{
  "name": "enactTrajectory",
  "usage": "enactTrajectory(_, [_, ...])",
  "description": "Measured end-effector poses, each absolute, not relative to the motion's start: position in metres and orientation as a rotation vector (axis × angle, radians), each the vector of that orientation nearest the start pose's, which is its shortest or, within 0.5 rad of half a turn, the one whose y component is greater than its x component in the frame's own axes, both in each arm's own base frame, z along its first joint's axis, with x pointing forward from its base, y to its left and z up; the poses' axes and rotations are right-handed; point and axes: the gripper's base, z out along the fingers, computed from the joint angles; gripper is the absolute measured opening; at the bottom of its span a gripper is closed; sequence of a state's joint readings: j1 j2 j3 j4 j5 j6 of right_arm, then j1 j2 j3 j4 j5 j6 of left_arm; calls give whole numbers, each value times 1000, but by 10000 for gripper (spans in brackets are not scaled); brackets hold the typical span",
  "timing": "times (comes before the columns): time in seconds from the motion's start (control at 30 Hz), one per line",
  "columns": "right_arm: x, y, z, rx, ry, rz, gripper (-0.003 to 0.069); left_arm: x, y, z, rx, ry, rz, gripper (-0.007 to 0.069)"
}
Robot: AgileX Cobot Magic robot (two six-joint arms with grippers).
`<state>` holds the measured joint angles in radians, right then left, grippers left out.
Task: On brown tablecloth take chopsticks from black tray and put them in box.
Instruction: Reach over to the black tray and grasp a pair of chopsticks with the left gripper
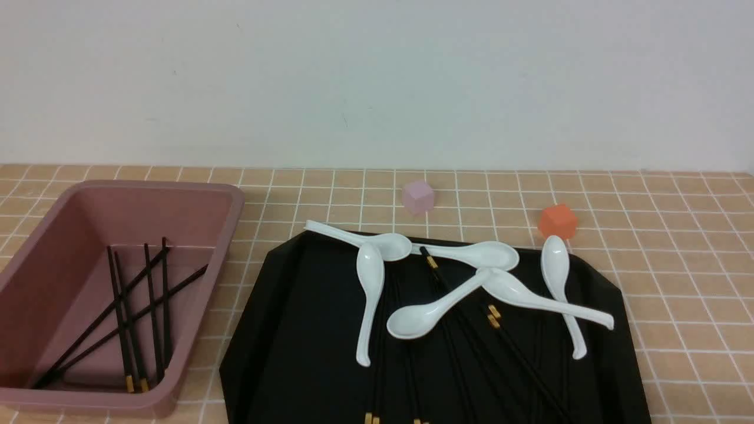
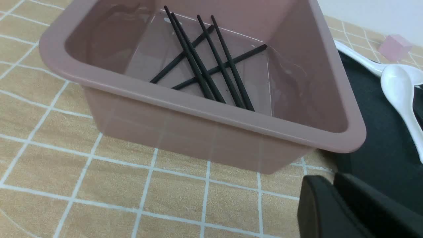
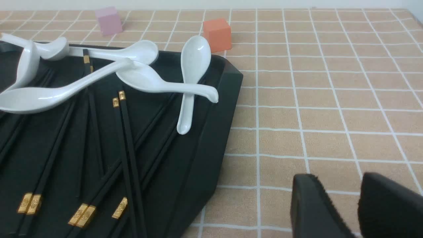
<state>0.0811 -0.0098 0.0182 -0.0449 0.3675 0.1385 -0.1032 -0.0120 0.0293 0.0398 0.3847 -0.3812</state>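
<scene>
The pink box [image 1: 118, 194] stands at the left on the brown tablecloth [image 1: 677, 265] with several black chopsticks [image 1: 132, 312] crossed inside it. More chopsticks [image 1: 506, 341] lie on the black tray [image 1: 294, 330], partly under white spoons [image 1: 371, 294]. Neither gripper shows in the front view. In the left wrist view, my left gripper [image 2: 332, 178] hangs over the cloth outside the box's [image 2: 198, 102] near corner, by the tray's [image 2: 380, 148] edge, its fingers pressed together and empty. In the right wrist view, my right gripper [image 3: 340, 180] is open over bare cloth beside the tray [image 3: 211, 132], apart from the gold-banded chopsticks [image 3: 127, 148].
A small pink cube [image 1: 418, 196] and an orange cube [image 1: 557, 221] sit on the cloth just behind the tray. A pale wall closes off the back of the table. One spoon's handle juts over the tray's far left rim.
</scene>
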Motion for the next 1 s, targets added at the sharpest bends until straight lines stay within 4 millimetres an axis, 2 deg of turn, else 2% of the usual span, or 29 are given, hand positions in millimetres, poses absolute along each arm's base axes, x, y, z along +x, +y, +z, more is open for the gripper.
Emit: enactTrajectory(1.0, [53,3,175,26,1860,108,240,52,-4,169,-236,1881,-288,82])
